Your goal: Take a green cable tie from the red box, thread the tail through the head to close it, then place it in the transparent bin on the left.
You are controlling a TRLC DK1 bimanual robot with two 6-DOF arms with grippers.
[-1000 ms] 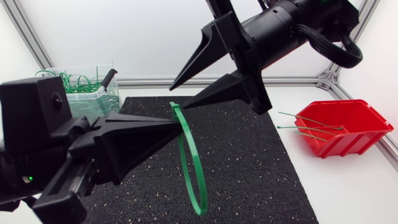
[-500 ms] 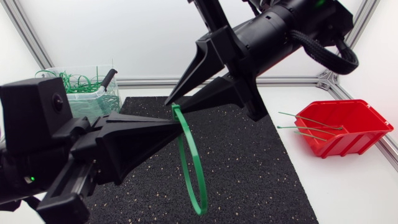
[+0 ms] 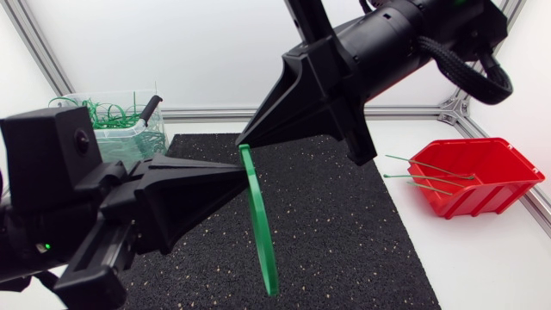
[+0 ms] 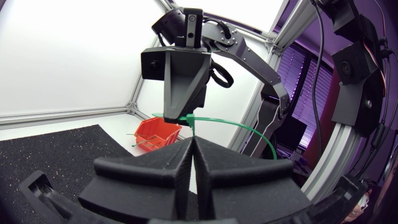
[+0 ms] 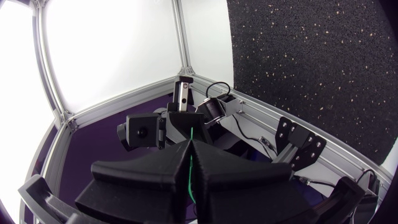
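A green cable tie (image 3: pixel 263 232) curls into a loop above the black mat, hanging down from both grippers. My left gripper (image 3: pixel 244 175) comes in from the left and is shut on the tie near its upper end. My right gripper (image 3: pixel 241 142) points down from the upper right and is shut on the same end, just above the left one. In the left wrist view the tie (image 4: pixel 242 126) arcs off beside my shut left gripper (image 4: pixel 193 138), with the right gripper (image 4: pixel 176 118) right ahead. A green strand (image 5: pixel 192 163) runs between the fingers of my right gripper (image 5: pixel 191 142).
The red box (image 3: pixel 482 176) sits at the right on the white table, with a few ties (image 3: pixel 426 172) poking over its rim. The transparent bin (image 3: pixel 116 129) at the back left holds several green ties. A black mat (image 3: pixel 344 232) covers the middle.
My right gripper has closed its fingers on the tie's upper end. The loop has turned more edge-on. The left gripper has stayed in place, shut.
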